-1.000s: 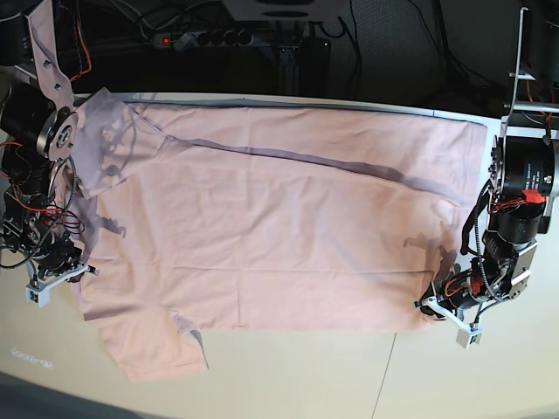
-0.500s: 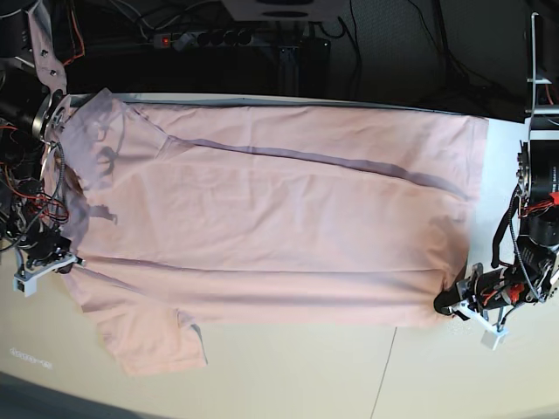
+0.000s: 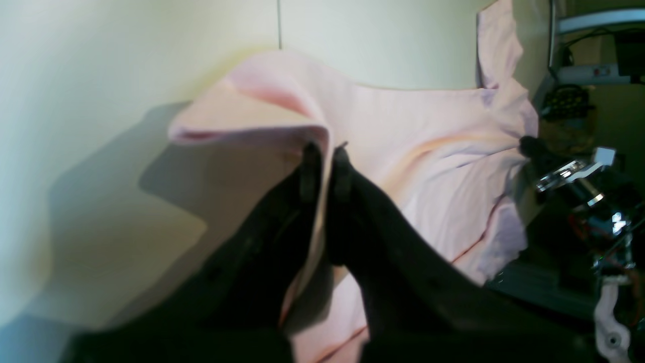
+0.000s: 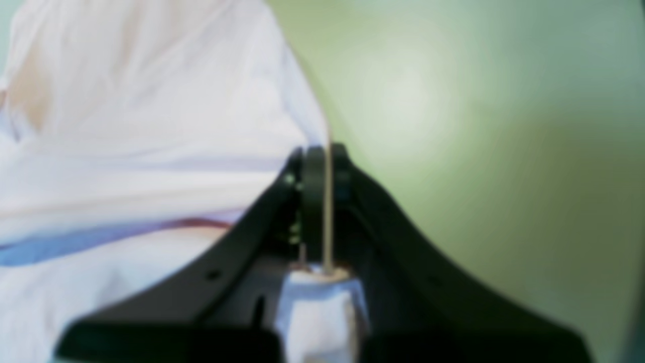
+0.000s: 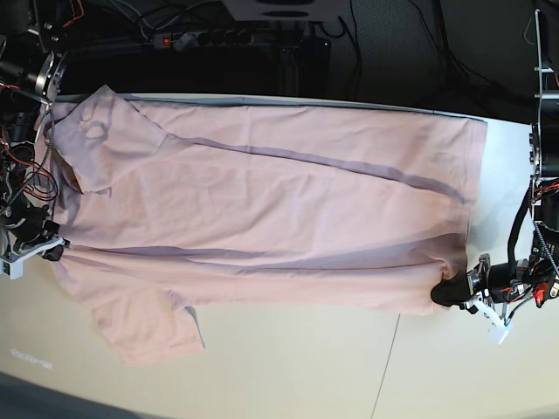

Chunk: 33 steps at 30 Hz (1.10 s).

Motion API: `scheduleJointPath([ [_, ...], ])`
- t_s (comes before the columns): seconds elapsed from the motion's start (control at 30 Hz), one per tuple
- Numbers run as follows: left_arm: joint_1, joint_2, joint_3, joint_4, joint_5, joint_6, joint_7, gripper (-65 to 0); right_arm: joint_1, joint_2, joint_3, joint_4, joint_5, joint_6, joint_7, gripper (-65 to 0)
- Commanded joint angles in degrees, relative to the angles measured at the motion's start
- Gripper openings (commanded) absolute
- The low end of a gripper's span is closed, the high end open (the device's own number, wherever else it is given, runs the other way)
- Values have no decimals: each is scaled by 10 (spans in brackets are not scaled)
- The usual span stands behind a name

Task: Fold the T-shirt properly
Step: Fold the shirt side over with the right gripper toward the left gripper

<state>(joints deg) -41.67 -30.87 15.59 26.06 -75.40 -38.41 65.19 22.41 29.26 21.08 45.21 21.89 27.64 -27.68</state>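
The pale pink T-shirt [image 5: 279, 209] lies stretched across the table, plain side up, with no lettering in view. One sleeve [image 5: 148, 332] lies at the front left. My left gripper [image 5: 450, 295] is at the right, shut on the shirt's front hem corner. In the left wrist view the gripper [image 3: 322, 151] pinches a raised fold of the shirt [image 3: 428, 151]. My right gripper [image 5: 51, 251] is at the left, shut on the shirt's edge above the sleeve. The blurred right wrist view shows the gripper [image 4: 322, 156] closed on a thin edge of the shirt [image 4: 151, 126].
The cream table [image 5: 306, 375] has a seam line [image 5: 389, 367] at the front. A power strip [image 5: 210, 37] and cables lie behind the far edge. The right arm's body [image 5: 26, 131] stands at the far left, and the left arm's body [image 5: 546, 175] at the far right.
Both grippers have risen, pulling the shirt's front edge taut. A long crease now runs along it.
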Motion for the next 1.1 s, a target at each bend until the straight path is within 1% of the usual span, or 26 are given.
scheduleJointPath([
  [0.0, -6, -21, -2, 28, -14, -16, 0, -650, 6, 22, 2, 17, 12, 47, 12, -650],
  [0.17, 70, -68, 0, 152, -56, -16, 9, -650, -20, 46, 2, 35, 48, 48, 6, -650],
  [0.37, 143, -109, -1, 289, -58, -16, 9, -650, -20, 59, 2, 36, 82, 49, -33, -650],
  [0.53, 186, -118, -1, 330, -58, -16, 5, -650, -21, 58, 2, 36, 86, 50, -45, -650],
  [0.63, 196, -118, -1, 330, -58, -16, -10, -650, -26, 58, 2, 35, 86, 49, -59, -650],
  [0.8, 198, -118, -1, 330, -58, -16, -24, -650, -49, 58, 2, 35, 88, 49, -60, -650],
  [0.83, 198, -118, -1, 330, -58, -16, -26, -650, -52, 58, 2, 35, 90, 49, -60, -612],
  [0.9, 198, -118, -1, 330, -58, -16, -33, -650, -61, 58, 2, 35, 92, 49, -59, -495],
  [0.93, 198, -118, -1, 330, -58, -16, -35, -650, -64, 58, 2, 35, 92, 48, -59, -447],
  [0.97, 198, -118, -1, 330, -58, -16, -36, -650, -64, 58, 2, 35, 92, 48, -59, -414],
  [1.0, 198, -118, -1, 330, -58, -16, -37, -650, -64, 59, 2, 35, 92, 47, -59, -394],
  [1.07, 198, -118, -1, 330, -58, -16, -37, -650, -63, 59, 2, 35, 111, 47, -57, -379],
])
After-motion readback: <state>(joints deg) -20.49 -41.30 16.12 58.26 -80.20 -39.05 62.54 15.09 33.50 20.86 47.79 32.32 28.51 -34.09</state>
